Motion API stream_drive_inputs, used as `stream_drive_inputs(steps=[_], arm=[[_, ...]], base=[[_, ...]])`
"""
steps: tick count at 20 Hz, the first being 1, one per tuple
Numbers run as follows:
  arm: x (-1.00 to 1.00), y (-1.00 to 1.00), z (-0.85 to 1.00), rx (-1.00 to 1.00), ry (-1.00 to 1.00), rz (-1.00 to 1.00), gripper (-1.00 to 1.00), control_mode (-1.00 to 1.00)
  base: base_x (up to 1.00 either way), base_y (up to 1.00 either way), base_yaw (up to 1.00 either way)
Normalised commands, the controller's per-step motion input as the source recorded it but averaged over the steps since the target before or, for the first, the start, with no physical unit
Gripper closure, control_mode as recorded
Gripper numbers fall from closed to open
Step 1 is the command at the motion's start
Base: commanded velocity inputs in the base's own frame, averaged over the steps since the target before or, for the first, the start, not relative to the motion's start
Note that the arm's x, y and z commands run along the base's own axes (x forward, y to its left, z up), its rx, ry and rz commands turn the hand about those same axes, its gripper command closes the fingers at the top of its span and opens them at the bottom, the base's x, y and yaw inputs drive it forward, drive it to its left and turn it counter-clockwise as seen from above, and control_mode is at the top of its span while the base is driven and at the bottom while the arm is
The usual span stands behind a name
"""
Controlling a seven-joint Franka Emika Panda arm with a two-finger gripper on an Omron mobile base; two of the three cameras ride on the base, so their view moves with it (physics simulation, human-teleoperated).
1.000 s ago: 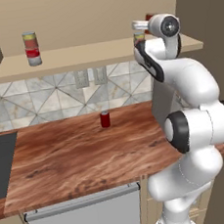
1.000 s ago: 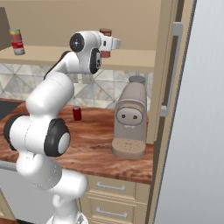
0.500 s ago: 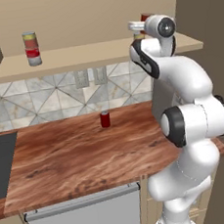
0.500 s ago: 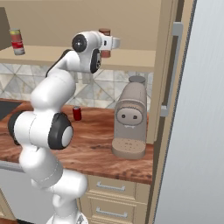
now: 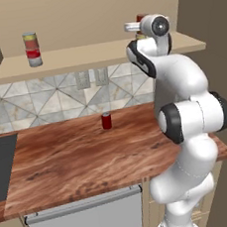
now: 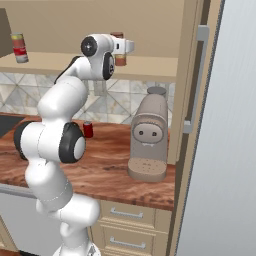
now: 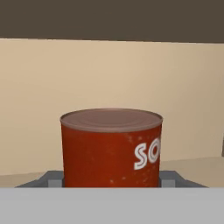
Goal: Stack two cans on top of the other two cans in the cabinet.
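- An orange-red can (image 7: 111, 148) with white lettering sits upright between the two dark fingertips (image 7: 53, 180), one showing at each side of its base in the hand view.
- The fingers stand narrow and close against the can's sides, so the gripper (image 6: 120, 49) holds the can.
- From the right base view the held can (image 6: 119, 52) is up in the cabinet, above the shelf board (image 6: 145, 71) near its right end; a second can seems to sit under it, but the hand hides the join.
- From the left base view only a sliver of the can (image 5: 139, 18) peeks out behind the white hand.
- Behind the can is the plain tan back panel (image 7: 65, 78) of the cabinet (image 5: 74, 10).
- Well apart, at the left end of the shelf, a stack of two cans (image 5: 32, 49) stands with a yellow-and-red one on top.
- Below, a small crimson can (image 5: 106, 121) stands on the wooden counter (image 5: 66, 161).
- A beige coffee machine (image 6: 148, 136) stands on the counter's right end.
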Motion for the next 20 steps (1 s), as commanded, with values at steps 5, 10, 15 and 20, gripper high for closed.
stream_drive_inputs(steps=[5, 10, 15, 20], arm=[[0.18, 0.08, 0.00, 0.00, 0.04, 0.00, 1.00, -1.00], [0.12, 0.04, 0.00, 0.00, 0.00, 0.00, 1.00, -1.00], [0.09, -0.01, -0.04, -0.01, 0.00, 0.00, 1.00, -1.00], [0.09, -0.04, -0.06, 0.00, 0.00, 0.00, 1.00, -1.00]], base=[[0.00, 0.00, 0.00], [0.00, 0.00, 0.00], [0.00, 0.00, 0.00], [0.00, 0.00, 0.00]])
